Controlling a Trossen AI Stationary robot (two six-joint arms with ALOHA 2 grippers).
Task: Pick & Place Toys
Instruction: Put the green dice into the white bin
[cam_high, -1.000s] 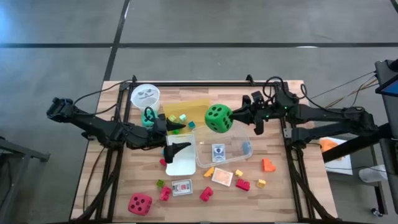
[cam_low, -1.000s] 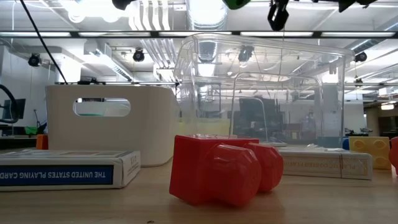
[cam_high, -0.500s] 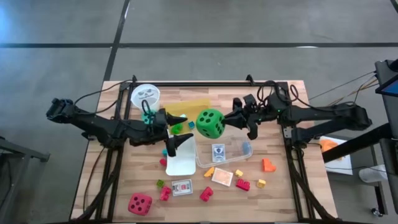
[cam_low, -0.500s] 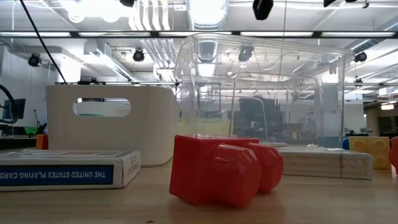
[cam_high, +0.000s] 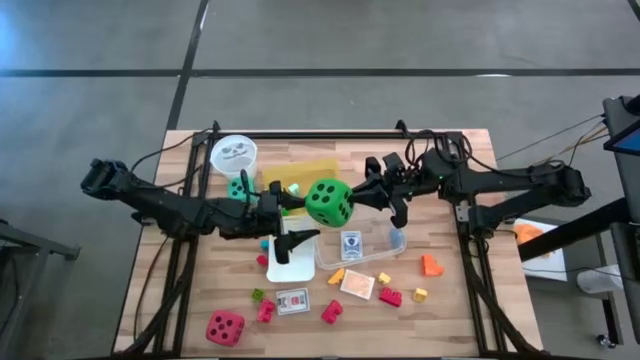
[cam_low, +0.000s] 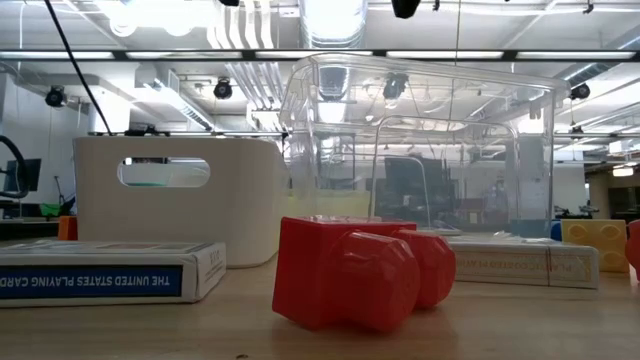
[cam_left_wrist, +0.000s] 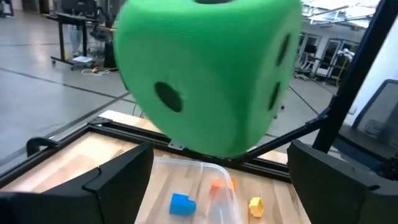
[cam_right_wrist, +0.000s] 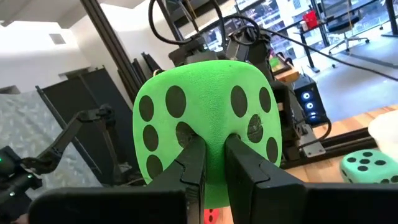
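Note:
A big green dotted die (cam_high: 327, 201) hangs in the air above the table's middle, with my right gripper (cam_high: 362, 197) shut on it from the right. My left gripper (cam_high: 297, 215) stands open just left of the die. In the left wrist view the die (cam_left_wrist: 208, 74) fills the space ahead of the wide-apart fingers, and I see no touch. A teal die (cam_high: 238, 188) rests on the table behind the left arm. A red die (cam_high: 225, 327) sits near the front left, with small blocks and card packs (cam_high: 292, 301) spread along the front. My right gripper pinches a pulled-up fold of the green die's dotted face (cam_right_wrist: 211, 146) between its two fingers (cam_right_wrist: 194, 163); the soft face is dented in there. The fingers come about level from the table's right side. The die hangs lifted clear, out ahead of the fingers.
A clear plastic box (cam_high: 385, 245) with a card pack inside lies below the die, beside a white bin (cam_high: 290, 258). A yellow tray (cam_high: 312, 172) and a white cup (cam_high: 233, 153) stand at the back. In the low view a red block (cam_low: 350, 275) lies in front.
My right gripper has carried the green die toward the table's left, from above the clear box's far edge to over the white bin's corner, close to my left gripper. The die stays lifted clear. My left gripper has edged toward the die.

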